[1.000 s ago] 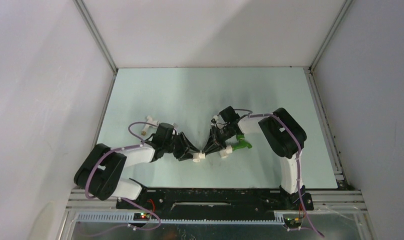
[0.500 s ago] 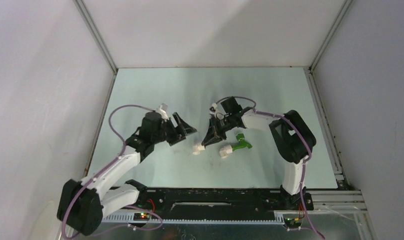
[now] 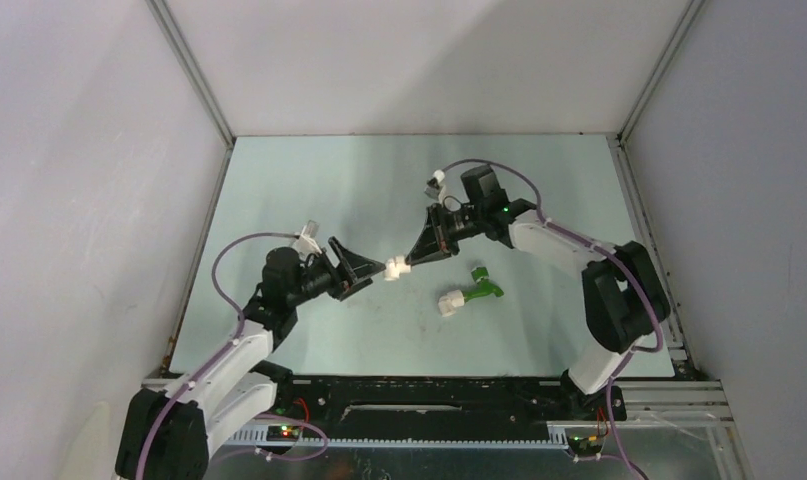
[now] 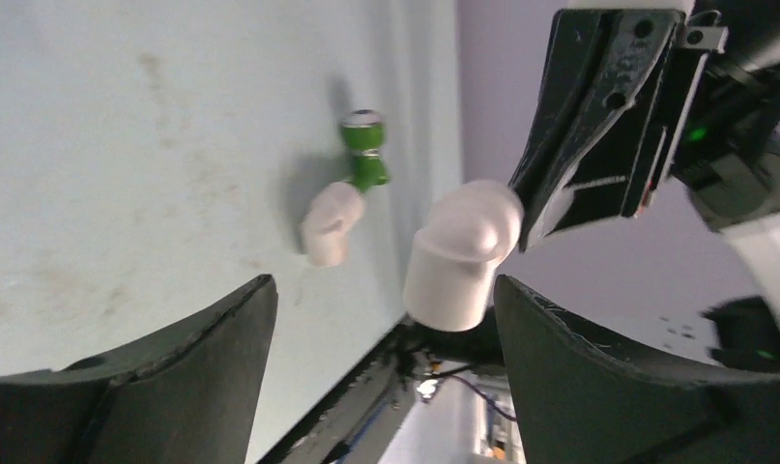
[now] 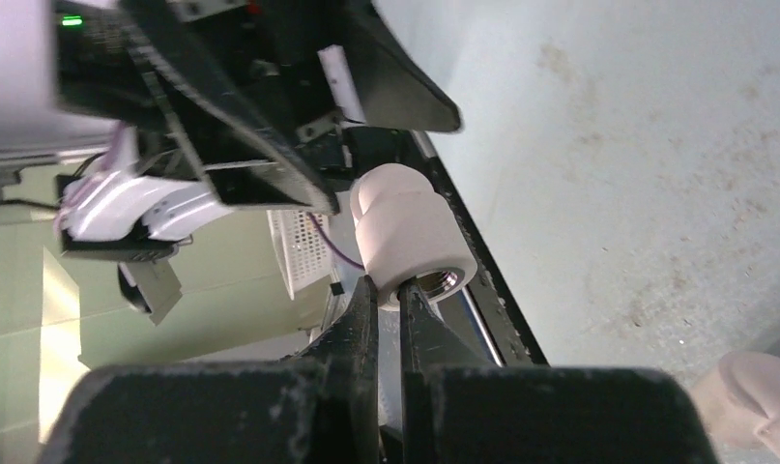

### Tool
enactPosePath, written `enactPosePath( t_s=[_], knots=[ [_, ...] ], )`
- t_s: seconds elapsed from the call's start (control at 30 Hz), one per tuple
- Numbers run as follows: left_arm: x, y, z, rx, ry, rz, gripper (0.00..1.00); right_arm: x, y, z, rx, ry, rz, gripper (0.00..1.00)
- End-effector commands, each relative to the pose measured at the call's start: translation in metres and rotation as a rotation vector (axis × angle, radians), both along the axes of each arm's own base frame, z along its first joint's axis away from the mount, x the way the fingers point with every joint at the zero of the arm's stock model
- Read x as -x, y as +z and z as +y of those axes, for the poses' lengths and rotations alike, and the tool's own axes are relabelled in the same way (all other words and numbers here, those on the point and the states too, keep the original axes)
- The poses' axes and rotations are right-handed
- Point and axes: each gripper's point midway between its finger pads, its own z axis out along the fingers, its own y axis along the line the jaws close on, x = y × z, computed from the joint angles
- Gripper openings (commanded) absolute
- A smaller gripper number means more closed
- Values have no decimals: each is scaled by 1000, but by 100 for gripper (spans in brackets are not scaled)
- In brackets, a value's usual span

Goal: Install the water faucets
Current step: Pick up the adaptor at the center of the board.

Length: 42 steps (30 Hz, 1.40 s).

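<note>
The elbow fitting (image 4: 460,253) is matt white plastic, the green faucet (image 4: 364,159) glossy, the table (image 4: 125,116) smudged matt.

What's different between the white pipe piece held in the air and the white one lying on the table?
The held white elbow fitting is pinched at its rim by the right gripper, off the table; the lying white elbow fitting rests on the table, ungripped. The held one is bare; the lying one seems joined to the green faucet. Both are short white elbows.
</note>
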Motion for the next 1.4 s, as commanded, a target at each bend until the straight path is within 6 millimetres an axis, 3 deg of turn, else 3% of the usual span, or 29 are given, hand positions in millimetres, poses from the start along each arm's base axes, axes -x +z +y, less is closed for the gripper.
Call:
enactPosePath(
  t_s=[0.0,0.13,0.33,0.57,0.8,0.97,1.07,1.13,1.17,1.23,1.3,1.37],
  knots=[
    [7,72,-18,263,-119,-195,85,-6,73,-2,-208,43,-166,0],
    [12,97,-25,355,-191,-248,84,-7,91,-1,-266,53,-163,0],
    [12,121,-31,407,-257,-296,83,-4,99,2,-279,74,-162,0],
    [2,117,-44,379,-308,-262,73,-2,105,3,-298,84,-152,0],
    [3,114,-62,363,-384,-240,57,-5,106,2,-293,72,-151,0],
    [2,111,-64,359,-390,-229,31,-11,106,0,-282,57,-170,0],
    [1,107,-65,353,-392,-213,2,-11,102,-2,-265,54,-158,0],
    [0,105,-65,347,-392,-205,0,-13,100,-4,-259,47,-164,0],
    [-2,103,-65,341,-387,-200,0,-15,100,-5,-253,40,-169,1],
    [-8,94,-63,298,-363,-184,0,-18,95,-8,-220,13,-187,20],
    [-20,69,-55,193,-313,-128,0,-24,85,-15,-147,-20,-225,40],
    [-37,34,-32,8,-231,-77,0,-26,75,-27,-41,-40,-277,56]
  ],
)
